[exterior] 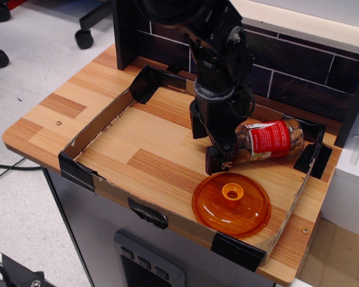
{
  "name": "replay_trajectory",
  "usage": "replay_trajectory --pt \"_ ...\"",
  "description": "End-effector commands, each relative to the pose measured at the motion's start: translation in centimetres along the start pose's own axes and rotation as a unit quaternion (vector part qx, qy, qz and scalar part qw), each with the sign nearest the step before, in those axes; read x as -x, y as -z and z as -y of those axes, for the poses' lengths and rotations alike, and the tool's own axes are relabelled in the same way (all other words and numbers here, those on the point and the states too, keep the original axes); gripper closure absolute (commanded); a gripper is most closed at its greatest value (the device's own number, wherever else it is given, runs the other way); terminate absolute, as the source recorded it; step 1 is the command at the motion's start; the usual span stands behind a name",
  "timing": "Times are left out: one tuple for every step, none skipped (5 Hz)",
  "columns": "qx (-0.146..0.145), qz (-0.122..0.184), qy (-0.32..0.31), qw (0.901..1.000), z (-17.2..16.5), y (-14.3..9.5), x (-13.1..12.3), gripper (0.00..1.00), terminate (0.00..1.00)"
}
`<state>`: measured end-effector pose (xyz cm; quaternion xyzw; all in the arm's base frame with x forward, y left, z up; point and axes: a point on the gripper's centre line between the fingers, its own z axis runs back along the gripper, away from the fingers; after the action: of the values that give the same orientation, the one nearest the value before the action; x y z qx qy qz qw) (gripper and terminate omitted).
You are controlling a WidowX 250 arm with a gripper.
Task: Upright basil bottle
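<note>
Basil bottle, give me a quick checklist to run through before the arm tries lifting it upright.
1. Basil bottle lying on its side in the cardboard tray: ok.
2. End effector down at the cap end of the bottle: ok.
3. Firm grip on the cap: cannot tell, the end effector hides the cap and its jaws.
4. Room to swing the bottle up: not ok, its base sits close to the tray's taped right corner.
5. Orange lid clear of the bottle: ok, it lies in front, apart from it.
</note>
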<state>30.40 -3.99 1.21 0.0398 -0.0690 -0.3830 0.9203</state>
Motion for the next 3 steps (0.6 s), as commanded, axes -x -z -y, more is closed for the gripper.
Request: replay_trajectory --pt "-0.015 0.023 -0.002 0.9996 -0.9 -0.8 -1.2 0.00 0.00" --pt "-0.011 0.022 -0.002 0.9997 -0.8 -1.1 -1.1 1.00 0.00" --pt "0.005 0.014 -0.004 0.9999 -0.9 -2.4 -0.8 1.00 0.00"
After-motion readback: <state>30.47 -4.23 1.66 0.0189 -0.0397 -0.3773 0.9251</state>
